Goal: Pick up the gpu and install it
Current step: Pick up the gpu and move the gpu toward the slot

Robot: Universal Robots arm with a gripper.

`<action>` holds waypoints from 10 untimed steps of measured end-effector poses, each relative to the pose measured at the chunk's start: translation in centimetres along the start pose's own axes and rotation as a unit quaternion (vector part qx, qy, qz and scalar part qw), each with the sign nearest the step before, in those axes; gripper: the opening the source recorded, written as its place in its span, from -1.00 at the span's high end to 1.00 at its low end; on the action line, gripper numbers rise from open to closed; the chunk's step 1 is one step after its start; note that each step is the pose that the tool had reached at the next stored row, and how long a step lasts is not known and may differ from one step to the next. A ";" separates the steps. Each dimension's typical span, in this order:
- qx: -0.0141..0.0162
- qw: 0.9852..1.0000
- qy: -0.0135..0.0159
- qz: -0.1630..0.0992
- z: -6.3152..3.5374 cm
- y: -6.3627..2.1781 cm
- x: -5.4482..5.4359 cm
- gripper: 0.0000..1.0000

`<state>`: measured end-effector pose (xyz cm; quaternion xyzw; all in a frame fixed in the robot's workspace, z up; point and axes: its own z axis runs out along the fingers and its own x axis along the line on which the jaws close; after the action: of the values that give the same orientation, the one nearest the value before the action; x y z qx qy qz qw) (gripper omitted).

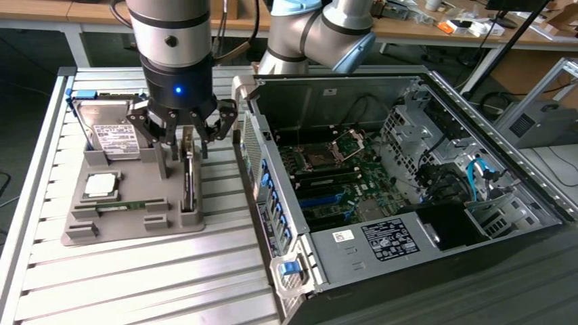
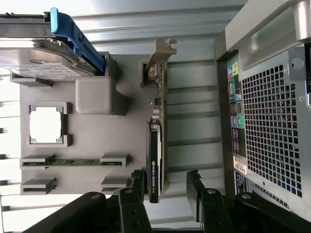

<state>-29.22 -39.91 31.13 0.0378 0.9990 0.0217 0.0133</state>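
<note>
Open jaws of the gripper [image 2: 166, 178] straddle the gpu [image 2: 155, 145], upright at the edge of the tray [image 2: 112, 145]; likely light, stiff, fragile, so pinch its flat faces

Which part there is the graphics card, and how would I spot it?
On the exterior view's left, beside the open computer case, lies a grey holder tray. On its side nearest the case stands the gpu, a thin dark card upright on its edge with a silver bracket, unlike the boxy silver hard drive or the narrow green memory strip.
</note>
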 end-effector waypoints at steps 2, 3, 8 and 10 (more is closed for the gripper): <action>0.000 1.000 0.000 0.000 0.04 0.00 0.0 0.04; 0.000 1.000 0.000 0.000 0.06 0.00 0.0 0.04; 0.000 1.000 0.000 0.000 0.20 -0.01 0.0 0.04; 0.000 1.000 0.000 0.000 0.26 -0.01 0.0 0.04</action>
<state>-29.22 -39.91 30.88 0.0379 0.9990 0.0217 0.0133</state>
